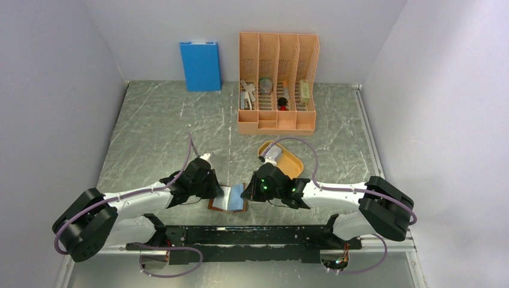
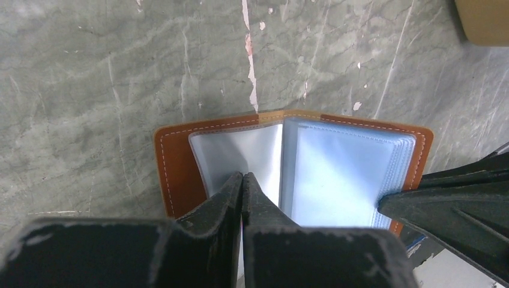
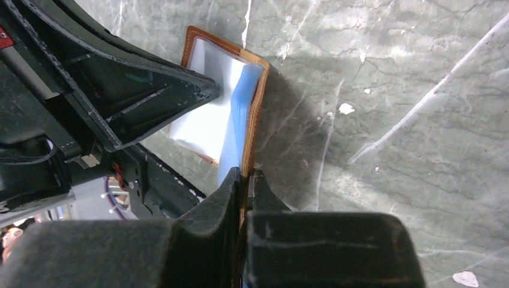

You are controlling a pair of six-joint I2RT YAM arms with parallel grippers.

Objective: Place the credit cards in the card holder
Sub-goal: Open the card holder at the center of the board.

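**A:** The card holder [image 1: 228, 199] lies open on the bench [image 1: 150, 132], toward the near side, between the two arms.

**B:** And both arms are on it. The left gripper [image 2: 243, 180] has its fingers pressed together on the pale left sleeve [image 2: 234, 150], and seems to hold that half down flat.

**A:** The right gripper [image 3: 245, 177] is clamped on the brown right cover, which stands tilted up, so the bluish sleeves [image 3: 237, 114] fan out.

**B:** I'd call this the opening step: holder spread, and no card in either gripper.

**A:** So where are the credit cards [image 1: 271, 156]?

**B:** Something small and silvery sits in the orange tray [image 1: 293, 163], just behind the right arm. I take that for them, but it's too small to count.

**A:** Next move?

**B:** My guess is that one gripper lets go and fetches a card while the other holds a pocket agape. A thin card lying flat will be fiddly to lift by its edge. The pocket mouth is narrow, so the card has to go in edge-on and square.
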